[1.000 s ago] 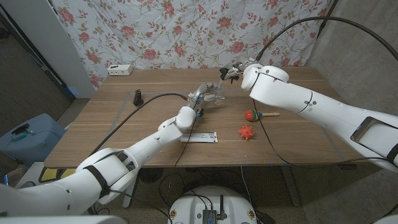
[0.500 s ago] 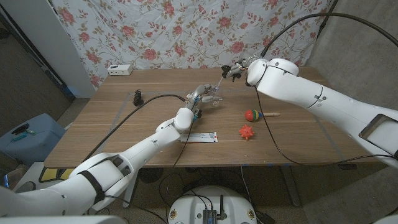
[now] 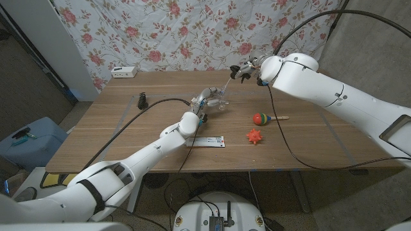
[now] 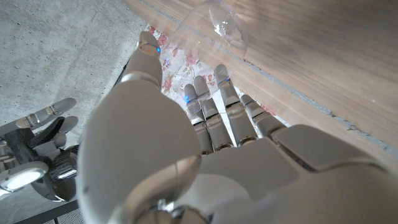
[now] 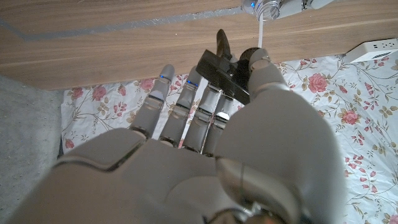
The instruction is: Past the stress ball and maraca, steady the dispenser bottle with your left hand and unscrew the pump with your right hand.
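In the head view my left hand (image 3: pixel 205 100) grips the clear dispenser bottle (image 3: pixel 219 102) near the middle of the table. My right hand (image 3: pixel 248 68) is raised behind and to the right of it, pinching the black pump (image 3: pixel 239 69). The pump's thin tube (image 3: pixel 229 83) hangs down toward the bottle's mouth. The right wrist view has the black pump (image 5: pixel 222 67) between my fingers (image 5: pixel 186 109), with the tube (image 5: pixel 260 26) running to the bottle mouth (image 5: pixel 269 7). The left wrist view looks past my left hand (image 4: pixel 186 149) to the clear bottle (image 4: pixel 214 25).
A colourful maraca (image 3: pixel 261 118) and a red spiky stress ball (image 3: pixel 255 136) lie to the right of the bottle. A white strip (image 3: pixel 207 141) lies in front of my left hand. A small black object (image 3: pixel 143 99) and a white power strip (image 3: pixel 124 72) sit far left.
My right hand has lifted back and to the right with the pump, drawing the tube up out of the bottle. My left hand has kept the bottle in place.
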Controlling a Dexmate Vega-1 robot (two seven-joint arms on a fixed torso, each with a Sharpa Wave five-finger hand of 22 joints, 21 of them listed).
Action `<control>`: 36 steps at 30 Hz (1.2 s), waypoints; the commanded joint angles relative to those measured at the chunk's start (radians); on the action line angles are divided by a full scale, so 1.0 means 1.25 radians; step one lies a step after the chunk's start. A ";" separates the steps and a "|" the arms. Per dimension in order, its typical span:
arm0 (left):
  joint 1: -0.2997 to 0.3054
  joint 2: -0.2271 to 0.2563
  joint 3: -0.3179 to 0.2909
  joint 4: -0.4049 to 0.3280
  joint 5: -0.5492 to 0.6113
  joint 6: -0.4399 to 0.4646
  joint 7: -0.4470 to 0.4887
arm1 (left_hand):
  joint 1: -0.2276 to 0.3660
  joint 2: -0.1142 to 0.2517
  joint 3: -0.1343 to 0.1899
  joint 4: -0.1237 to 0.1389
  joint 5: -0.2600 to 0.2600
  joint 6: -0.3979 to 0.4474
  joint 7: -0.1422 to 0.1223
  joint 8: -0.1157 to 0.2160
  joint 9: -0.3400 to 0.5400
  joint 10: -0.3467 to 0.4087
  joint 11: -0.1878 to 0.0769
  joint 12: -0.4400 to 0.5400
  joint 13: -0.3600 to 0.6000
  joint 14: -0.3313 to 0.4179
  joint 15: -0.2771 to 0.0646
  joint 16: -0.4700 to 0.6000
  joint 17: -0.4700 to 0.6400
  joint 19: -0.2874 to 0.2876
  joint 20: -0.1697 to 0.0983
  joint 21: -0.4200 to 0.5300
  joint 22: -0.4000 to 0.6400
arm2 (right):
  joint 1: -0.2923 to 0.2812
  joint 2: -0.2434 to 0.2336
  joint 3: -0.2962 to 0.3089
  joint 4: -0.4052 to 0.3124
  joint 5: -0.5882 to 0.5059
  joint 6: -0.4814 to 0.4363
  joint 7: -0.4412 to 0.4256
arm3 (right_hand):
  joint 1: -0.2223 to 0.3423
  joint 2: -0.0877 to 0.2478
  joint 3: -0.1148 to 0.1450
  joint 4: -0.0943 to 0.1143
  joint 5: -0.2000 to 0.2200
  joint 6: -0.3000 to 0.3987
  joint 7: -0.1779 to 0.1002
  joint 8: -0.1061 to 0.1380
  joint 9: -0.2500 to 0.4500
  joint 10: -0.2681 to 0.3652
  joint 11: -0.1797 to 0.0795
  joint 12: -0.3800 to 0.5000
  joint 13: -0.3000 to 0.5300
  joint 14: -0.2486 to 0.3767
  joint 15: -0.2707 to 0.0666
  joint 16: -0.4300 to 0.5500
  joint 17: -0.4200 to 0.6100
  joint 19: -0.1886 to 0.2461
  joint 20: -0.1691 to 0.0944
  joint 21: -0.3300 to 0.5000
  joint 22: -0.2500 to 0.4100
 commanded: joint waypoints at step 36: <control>0.063 0.048 -0.029 -0.131 0.006 0.066 0.018 | -0.102 0.109 0.066 0.058 0.006 0.089 -0.013 0.004 0.003 0.057 -0.050 0.006 0.074 0.051 -0.112 0.004 0.005 0.004 -0.048 0.000 0.001 | 0.112 -0.050 -0.072 0.031 0.152 -0.049 -0.070 | 0.021 0.016 0.002 0.002 0.003 0.019 -0.013 0.007 0.001 0.005 -0.002 0.000 0.004 0.005 -0.041 0.002 0.002 0.000 0.007 -0.001 0.001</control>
